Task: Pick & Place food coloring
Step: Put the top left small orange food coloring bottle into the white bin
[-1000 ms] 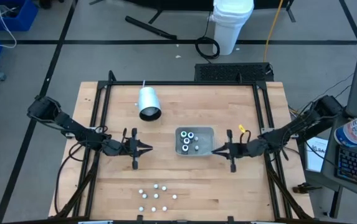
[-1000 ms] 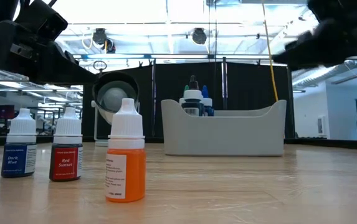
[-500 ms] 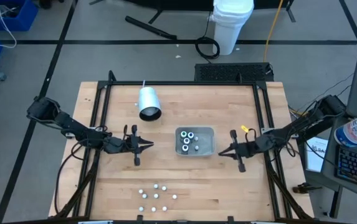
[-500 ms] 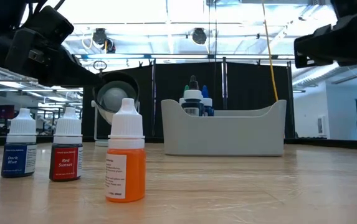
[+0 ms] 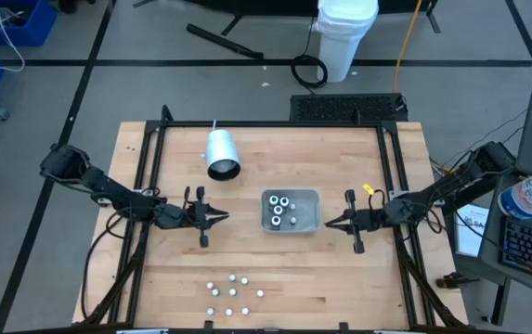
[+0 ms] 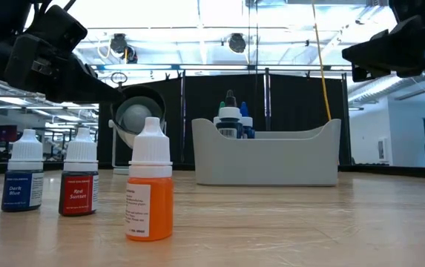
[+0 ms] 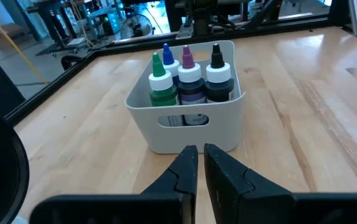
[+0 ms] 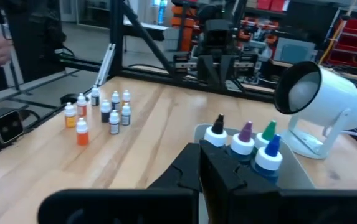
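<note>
Wooden worktop (image 5: 266, 158), as you saw it from above: the food coloring bottles (image 5: 234, 291) still to be moved stood upright in a loose cluster near the front edge, left of centre, caps up, so that their long axes were vertical. Six other bottles already sat in the grey tray (image 5: 310, 197) at mid-worktop. Your left gripper (image 5: 221, 216) hung just left of that tray with its fingers nearly together and nothing between them; your right gripper (image 5: 330, 222) hung just beside the tray's right wall, fingers fully together, also empty. From either tool the cluster lay toward the front edge, well apart from both. It sat almost below the left gripper and farther across from the right one, so you could judge the left arm the nearer. Whichever arm you chose would have needed its fingers spread before a descent over one cap, and the bottles stood close enough that a neighbour might have been knocked. A white cylinder (image 5: 221, 154) lay near the back-left corner, clear of the path.
</note>
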You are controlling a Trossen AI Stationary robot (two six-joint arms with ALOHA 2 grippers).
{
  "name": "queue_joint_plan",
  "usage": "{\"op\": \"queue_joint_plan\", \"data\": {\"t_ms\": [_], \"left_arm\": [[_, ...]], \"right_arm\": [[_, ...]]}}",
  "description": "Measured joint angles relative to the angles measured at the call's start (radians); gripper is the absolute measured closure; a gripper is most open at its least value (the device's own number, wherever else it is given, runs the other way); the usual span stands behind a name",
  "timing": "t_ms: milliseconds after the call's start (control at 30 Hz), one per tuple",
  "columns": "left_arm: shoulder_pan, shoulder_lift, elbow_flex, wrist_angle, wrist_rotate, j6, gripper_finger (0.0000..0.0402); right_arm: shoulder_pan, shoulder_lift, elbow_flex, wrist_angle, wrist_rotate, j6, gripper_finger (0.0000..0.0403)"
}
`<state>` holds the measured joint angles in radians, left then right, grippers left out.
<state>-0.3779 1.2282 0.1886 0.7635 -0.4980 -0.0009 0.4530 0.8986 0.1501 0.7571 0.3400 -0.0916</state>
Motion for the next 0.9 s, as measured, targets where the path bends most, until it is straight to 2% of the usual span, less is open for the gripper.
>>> {"op": "queue_joint_plan", "data": {"t_ms": [467,633,767,900], "left_arm": [[0.0,0.0,0.0,0.014,0.001,-0.008,0.0364],[-0.037,0.0,0.03,-0.021,0.037,-0.023,0.0364],[-0.138,-0.009,0.193,-0.249,0.027,0.013,0.0364],[-0.218,0.01,0.453,-0.633,-0.102,0.007,0.0364]], "right_arm": [[0.0,0.0,0.0,0.002,-0.001,0.001,0.0403],[0.0,0.0,0.0,0.002,-0.001,0.001,0.0403],[0.0,0.0,0.0,0.002,-0.001,-0.001,0.0403],[0.0,0.0,0.0,-0.003,-0.001,-0.002,0.0403]]}}
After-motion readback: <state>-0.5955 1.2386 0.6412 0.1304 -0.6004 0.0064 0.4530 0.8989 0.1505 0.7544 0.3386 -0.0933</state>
